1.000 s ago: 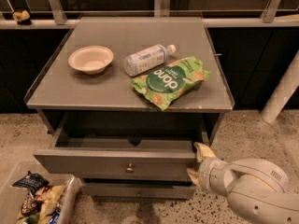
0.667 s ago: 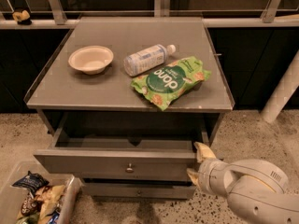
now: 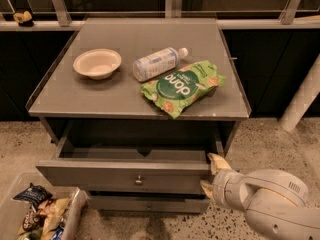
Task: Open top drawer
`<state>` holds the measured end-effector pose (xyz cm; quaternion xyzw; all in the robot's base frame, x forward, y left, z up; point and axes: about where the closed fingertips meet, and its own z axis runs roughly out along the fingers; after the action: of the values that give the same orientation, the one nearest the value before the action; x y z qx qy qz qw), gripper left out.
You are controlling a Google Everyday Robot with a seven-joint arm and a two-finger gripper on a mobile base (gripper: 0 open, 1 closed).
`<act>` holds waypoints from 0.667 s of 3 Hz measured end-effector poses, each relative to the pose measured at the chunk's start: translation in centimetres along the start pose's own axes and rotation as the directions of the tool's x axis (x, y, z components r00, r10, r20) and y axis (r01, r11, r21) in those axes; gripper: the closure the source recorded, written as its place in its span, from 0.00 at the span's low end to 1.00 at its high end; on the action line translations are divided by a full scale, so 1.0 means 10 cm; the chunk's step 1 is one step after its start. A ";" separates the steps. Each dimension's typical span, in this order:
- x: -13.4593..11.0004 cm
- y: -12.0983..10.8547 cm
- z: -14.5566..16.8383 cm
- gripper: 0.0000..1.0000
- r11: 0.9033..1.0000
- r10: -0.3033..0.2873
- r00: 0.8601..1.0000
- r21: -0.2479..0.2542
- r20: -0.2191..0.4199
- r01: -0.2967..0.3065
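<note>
The top drawer (image 3: 125, 176) is a wide grey drawer with a small round metal knob (image 3: 138, 181) at the centre of its front. It stands pulled out from the grey cabinet, and its dark inside shows. My gripper (image 3: 211, 176) is at the drawer's right front corner. One tan finger (image 3: 218, 162) is above the top edge of the front panel and the other (image 3: 206, 189) is lower, by the panel's right end. The fingers stand spread apart around that corner.
On the cabinet top (image 3: 60, 96) are a cream bowl (image 3: 97, 63), a lying plastic bottle (image 3: 156, 63) and a green snack bag (image 3: 181, 86). A slimmer drawer front (image 3: 150, 204) sits below. A clear bin of snack packets (image 3: 37, 216) stands on the floor at the lower left. A white post (image 3: 302, 96) leans at the right.
</note>
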<state>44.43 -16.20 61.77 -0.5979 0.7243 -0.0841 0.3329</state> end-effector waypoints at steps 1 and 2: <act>-0.03 -0.01 -0.02 1.00 1.000 0.000 1.000 0.001 0.000 0.000; -0.05 -0.02 -0.04 1.00 1.000 0.000 1.000 0.002 -0.001 0.000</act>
<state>44.37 -15.91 62.36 -0.5976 0.7243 -0.0849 0.3331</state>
